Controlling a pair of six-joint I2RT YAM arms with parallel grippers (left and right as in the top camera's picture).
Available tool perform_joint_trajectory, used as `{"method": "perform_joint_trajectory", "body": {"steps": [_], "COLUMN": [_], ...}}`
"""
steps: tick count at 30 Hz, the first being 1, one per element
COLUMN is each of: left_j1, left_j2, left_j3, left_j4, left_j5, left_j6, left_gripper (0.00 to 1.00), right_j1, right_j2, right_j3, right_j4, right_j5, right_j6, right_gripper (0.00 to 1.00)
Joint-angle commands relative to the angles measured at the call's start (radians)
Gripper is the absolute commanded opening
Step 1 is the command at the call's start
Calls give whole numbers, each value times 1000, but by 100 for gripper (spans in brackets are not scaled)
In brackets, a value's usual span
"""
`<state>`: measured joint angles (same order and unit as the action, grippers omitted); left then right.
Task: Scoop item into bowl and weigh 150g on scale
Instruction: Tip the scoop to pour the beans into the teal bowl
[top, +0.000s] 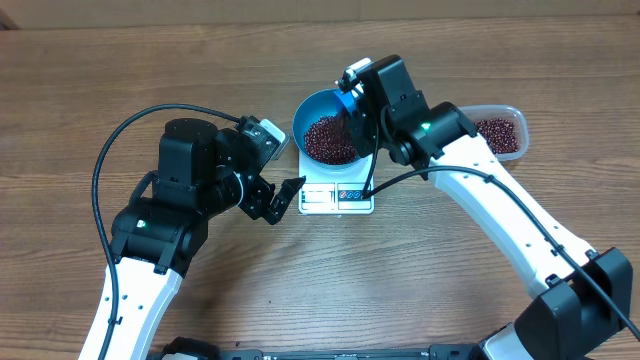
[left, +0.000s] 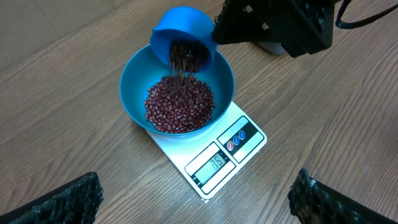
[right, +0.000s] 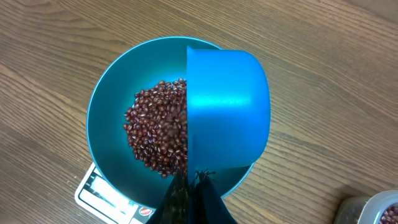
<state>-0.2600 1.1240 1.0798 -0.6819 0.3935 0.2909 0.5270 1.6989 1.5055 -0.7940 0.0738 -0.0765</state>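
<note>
The right claw (right: 191, 186) clamps the blue scoop (right: 227, 109), tipped at the 1 o'clock rim of the bowl (left: 134, 81), beans (left: 180, 106) pouring inside; the bowl sits on the scale (left: 239, 140), with the left claw (top: 283, 200) spread wide at the scale's 9 o'clock.

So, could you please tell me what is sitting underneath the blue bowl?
The white scale; its display strip and front edge show, but the bowl covers the rest of its platform.
</note>
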Motion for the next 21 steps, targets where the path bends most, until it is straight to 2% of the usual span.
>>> {"method": "perform_joint_trajectory", "body": {"steps": [1,21], "left_j1": [4,4], "left_j2": [2,2], "left_j3": [24,24], "left_j4": [1,1], "left_j5": [22,22], "left_j6": [-7,-7], "left_gripper": [100,100], "right_j1": [13,92], "right_j2": [-31,-31], "right_j3": [35,35], "right_j4": [7,-4], "right_j5": [42,174], "right_j6": [-4,-4], "right_gripper": [4,4]}}
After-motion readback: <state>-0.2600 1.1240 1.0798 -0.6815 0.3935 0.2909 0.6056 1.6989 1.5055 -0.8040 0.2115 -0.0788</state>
